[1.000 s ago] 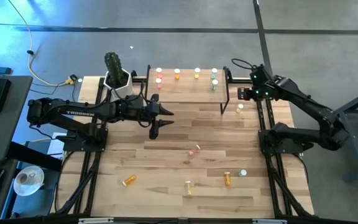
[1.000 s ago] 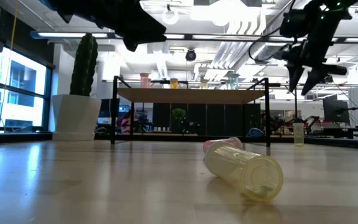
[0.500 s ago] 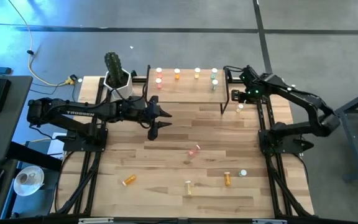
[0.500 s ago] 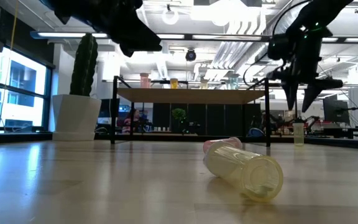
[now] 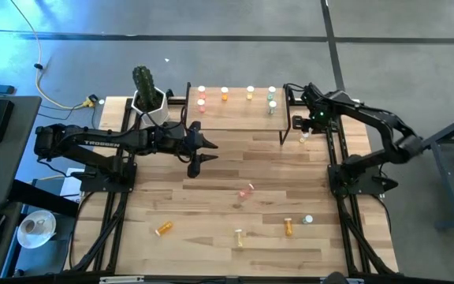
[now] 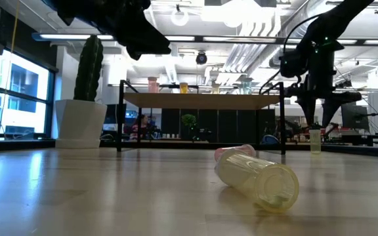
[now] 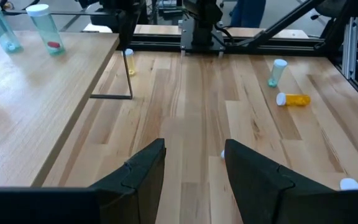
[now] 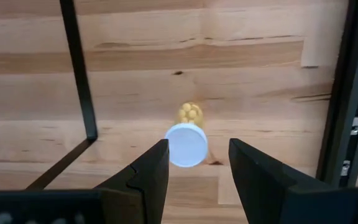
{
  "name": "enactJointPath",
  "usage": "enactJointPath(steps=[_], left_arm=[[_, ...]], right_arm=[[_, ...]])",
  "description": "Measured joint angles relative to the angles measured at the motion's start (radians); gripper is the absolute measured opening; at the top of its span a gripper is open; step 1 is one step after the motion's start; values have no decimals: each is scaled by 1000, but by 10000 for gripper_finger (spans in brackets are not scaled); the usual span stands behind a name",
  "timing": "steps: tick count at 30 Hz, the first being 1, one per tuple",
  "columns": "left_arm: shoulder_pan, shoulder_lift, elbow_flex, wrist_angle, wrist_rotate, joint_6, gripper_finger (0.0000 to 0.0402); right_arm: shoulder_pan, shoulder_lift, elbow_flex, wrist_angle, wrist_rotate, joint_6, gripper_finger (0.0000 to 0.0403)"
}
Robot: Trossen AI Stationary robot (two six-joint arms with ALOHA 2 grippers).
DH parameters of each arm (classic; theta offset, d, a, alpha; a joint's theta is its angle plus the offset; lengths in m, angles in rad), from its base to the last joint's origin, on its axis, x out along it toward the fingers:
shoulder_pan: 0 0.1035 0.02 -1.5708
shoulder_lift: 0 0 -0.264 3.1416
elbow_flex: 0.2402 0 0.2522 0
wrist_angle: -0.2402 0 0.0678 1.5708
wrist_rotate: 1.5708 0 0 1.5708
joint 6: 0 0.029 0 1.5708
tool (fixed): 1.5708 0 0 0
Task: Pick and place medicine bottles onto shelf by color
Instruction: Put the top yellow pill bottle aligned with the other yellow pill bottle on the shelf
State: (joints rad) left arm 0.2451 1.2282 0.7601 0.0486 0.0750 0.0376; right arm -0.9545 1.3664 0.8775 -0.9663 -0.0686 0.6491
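Bench [image 5: 211,189]: light planked wood, smooth, slight sheen. Shelf [image 5: 235,112]: same pale wood board on thin matt black metal legs. Yellow bottle [image 8: 188,140]: clear tinted plastic, smooth white plastic cap; gripper jaws matt black.

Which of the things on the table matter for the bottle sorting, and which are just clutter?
Job:
- small white-capped medicine bottles lying loose
- upright yellow bottle under right end effector
- low light-wood shelf on black legs
- left end effector, open, waiting

Clutter:
- green cactus in white pot
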Motion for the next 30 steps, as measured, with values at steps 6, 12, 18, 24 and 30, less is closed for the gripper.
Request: enactJointPath(steps=[6, 12, 18, 24, 30], left_arm=[[0, 0, 0, 0, 0, 0, 158], [0, 0, 0, 0, 0, 0, 158], [0, 0, 0, 0, 0, 0, 158], [0, 0, 0, 0, 0, 0, 158], [0, 0, 0, 0, 0, 0, 158]], right_arm=[[-2, 22, -9, 26, -21, -22, 158], [-1, 51, -11, 24, -42, -29, 158], [0, 62, -11, 12, -9, -50, 158], [0, 62, -8, -23, -7, -150, 158], [0, 62, -8, -56, 16, -388, 158]])
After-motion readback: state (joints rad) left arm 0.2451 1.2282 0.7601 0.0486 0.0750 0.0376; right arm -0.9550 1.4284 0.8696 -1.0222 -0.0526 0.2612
